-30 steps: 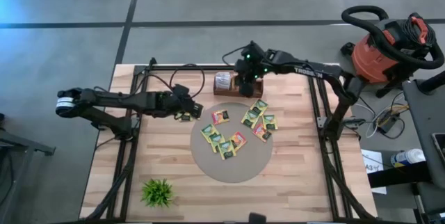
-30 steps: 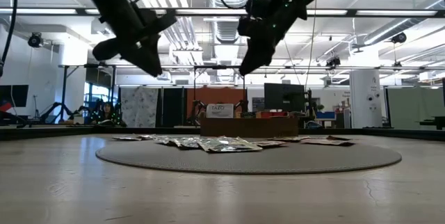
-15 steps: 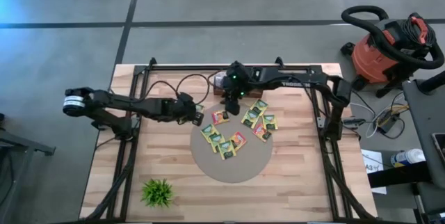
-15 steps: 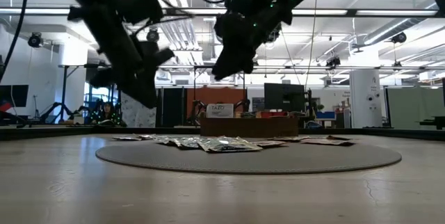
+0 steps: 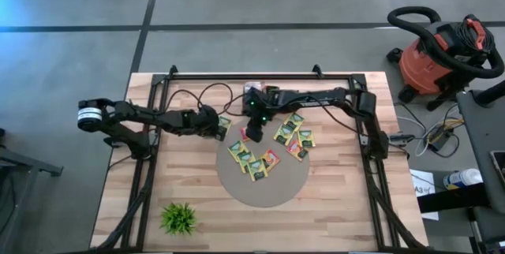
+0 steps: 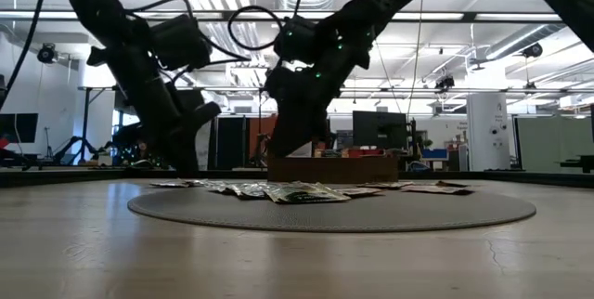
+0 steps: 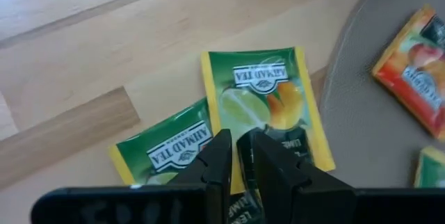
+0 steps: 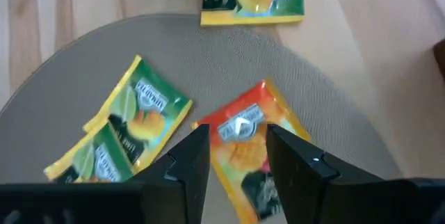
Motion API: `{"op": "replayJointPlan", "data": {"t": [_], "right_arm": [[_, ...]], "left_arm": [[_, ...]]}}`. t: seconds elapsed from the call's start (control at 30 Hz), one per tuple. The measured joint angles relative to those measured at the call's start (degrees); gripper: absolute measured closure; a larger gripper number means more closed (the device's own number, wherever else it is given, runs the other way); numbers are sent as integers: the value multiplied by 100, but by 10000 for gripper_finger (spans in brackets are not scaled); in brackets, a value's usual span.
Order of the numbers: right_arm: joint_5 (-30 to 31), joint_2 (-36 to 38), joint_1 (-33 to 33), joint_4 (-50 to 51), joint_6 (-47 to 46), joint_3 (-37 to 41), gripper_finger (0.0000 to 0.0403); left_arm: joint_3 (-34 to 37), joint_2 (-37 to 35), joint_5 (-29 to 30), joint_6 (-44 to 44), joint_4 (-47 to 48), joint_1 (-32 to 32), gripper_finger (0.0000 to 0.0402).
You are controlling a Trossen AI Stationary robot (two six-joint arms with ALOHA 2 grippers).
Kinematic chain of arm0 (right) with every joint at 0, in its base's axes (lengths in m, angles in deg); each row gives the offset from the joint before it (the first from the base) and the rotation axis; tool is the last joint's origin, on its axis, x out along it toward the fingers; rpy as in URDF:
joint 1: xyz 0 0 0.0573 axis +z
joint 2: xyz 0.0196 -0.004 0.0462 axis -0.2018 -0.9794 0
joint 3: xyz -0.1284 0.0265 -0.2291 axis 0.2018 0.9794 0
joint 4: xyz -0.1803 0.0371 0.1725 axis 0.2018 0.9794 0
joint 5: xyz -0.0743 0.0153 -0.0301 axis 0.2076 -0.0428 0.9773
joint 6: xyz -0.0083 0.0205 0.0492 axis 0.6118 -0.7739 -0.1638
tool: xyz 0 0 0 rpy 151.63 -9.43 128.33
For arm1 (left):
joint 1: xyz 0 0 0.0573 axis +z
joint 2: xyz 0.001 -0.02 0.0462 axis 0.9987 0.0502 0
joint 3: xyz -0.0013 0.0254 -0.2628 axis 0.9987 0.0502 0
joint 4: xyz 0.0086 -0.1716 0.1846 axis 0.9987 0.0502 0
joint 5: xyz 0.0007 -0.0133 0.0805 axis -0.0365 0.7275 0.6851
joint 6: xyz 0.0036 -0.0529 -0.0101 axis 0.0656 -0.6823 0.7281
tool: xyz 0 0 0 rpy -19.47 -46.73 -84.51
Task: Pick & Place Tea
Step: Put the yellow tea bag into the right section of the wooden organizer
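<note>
Several tea sachets [image 5: 268,153], mostly green-yellow, lie flat on a round grey mat [image 5: 264,187]. My right gripper [image 8: 238,147] is open low over the mat's far left part. Its fingers stand on either side of an orange-red sachet [image 8: 243,130] without touching it. Two green sachets [image 7: 268,102] [image 7: 167,147] lie on the bare wood just off the mat's left edge. My left gripper [image 7: 235,156] hangs close above them, open by only a narrow slit with nothing in it. In the high view the two grippers [image 5: 223,128] [image 5: 252,134] stand near each other.
A brown wooden box [image 6: 325,169] stands at the table's far edge behind the mat, under my right arm. A small green plant [image 5: 180,217] sits at the near left. A black frame [image 5: 150,151] runs along the table's sides. A red vacuum [image 5: 438,57] stands off the table.
My right gripper has left the box at the far edge, going left, nearer and down to the orange-red sachet on the mat. My left gripper has sunk and gone a little nearer, down to the mat's left edge. The sachets on the mat have kept still.
</note>
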Motion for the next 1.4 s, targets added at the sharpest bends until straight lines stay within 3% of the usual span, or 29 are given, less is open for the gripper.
{"op": "replayJointPlan", "data": {"t": [0.4,0.53,0.73,0.93,1.4], "right_arm": [[46,-795,-9,-402,277,-1067,261],[47,-1109,-11,-340,650,-1454,266],[48,-1330,-36,-137,1425,-1796,268],[39,-1558,-132,-291,1438,-1771,270],[42,-1702,-107,-363,1372,-1847,271]], "left_arm": [[113,-92,4,562,-86,0,346],[113,-475,68,277,-50,-5,346],[406,-1122,301,-941,-87,75,346],[902,-1127,-564,-1848,-776,311,346],[1006,-1117,-405,-1969,-674,343,346]]}}
